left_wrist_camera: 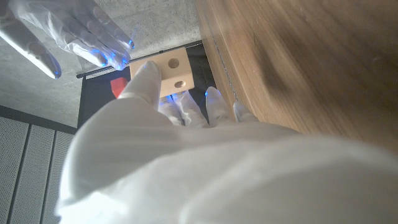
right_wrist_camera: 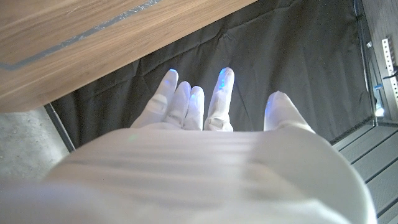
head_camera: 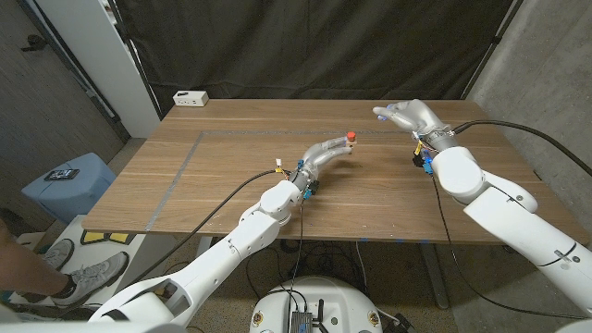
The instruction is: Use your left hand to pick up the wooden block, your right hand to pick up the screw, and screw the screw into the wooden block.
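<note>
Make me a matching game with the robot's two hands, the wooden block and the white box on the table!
Things:
1. left hand
2. right hand
3. wooden block
4. white box

States:
A. has round holes in it
B. sits at the table's far left corner
C. holds the block
D. fingers spread, holding nothing

Pairs: 1-C, 2-D, 3-A, 4-B

Bare table (head_camera: 231, 176) between the hands; the screw's (head_camera: 352, 137) surroundings seem clear.
</note>
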Tool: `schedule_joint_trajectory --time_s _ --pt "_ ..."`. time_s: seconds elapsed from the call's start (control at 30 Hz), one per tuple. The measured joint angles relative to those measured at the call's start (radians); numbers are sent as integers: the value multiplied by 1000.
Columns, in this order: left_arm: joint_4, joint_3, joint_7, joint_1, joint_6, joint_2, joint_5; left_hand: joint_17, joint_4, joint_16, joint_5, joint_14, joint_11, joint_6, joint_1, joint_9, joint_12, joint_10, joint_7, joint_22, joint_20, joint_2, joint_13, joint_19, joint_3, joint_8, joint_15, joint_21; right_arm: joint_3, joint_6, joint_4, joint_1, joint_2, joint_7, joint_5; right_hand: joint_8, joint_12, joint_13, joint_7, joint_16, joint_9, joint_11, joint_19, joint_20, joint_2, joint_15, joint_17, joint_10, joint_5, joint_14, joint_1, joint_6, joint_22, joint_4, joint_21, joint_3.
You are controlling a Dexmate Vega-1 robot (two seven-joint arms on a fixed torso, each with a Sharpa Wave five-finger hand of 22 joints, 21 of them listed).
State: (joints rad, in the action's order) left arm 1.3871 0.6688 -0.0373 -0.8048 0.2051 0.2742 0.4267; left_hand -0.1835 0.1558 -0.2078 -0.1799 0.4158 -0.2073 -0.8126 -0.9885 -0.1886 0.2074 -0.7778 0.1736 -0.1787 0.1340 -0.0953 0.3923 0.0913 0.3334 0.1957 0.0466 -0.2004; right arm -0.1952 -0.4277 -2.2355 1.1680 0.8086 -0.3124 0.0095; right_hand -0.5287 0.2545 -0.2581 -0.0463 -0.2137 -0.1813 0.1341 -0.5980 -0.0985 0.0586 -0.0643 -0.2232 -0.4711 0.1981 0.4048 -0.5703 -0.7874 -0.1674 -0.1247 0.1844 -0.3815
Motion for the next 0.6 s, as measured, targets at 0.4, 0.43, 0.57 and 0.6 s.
schedule_joint_trajectory --time_s 0.4,0.43,0.57,0.6 --pt "-14 5 30 36 -40 -5 28 0 0 0 1 -4 0 0 20 1 0 0 0 0 0 2 0 0 0 -7 -4 0 19 55 35 13 -22 -41 108 20 0 0 -3 0 0 2 3 4 -4 -5 5 9 0 -5 2 20 0 -8 0 0" --pt "-17 5 33 39 -45 -5 33 0 0 0 1 -4 0 0 20 1 0 0 0 0 0 2 0 0 0 -7 -4 0 21 66 40 13 -24 -48 118 24 0 0 -2 0 0 2 3 4 -4 -5 5 9 0 -5 2 23 0 -8 0 0" --pt "-21 5 41 46 -55 -6 41 0 0 0 1 -4 0 0 20 1 0 0 0 0 0 2 0 0 0 -3 -4 0 23 76 50 13 -30 -55 140 34 0 3 -2 0 0 2 7 0 -6 -5 5 9 0 -5 4 34 0 -8 0 0" --pt "-21 5 43 46 -57 -6 42 0 0 0 2 -4 0 0 20 1 0 0 0 0 0 2 0 0 0 -3 -4 0 23 76 53 13 -31 -55 140 34 0 3 -2 0 0 2 7 0 -6 -9 5 9 0 -9 4 34 0 -8 0 0"
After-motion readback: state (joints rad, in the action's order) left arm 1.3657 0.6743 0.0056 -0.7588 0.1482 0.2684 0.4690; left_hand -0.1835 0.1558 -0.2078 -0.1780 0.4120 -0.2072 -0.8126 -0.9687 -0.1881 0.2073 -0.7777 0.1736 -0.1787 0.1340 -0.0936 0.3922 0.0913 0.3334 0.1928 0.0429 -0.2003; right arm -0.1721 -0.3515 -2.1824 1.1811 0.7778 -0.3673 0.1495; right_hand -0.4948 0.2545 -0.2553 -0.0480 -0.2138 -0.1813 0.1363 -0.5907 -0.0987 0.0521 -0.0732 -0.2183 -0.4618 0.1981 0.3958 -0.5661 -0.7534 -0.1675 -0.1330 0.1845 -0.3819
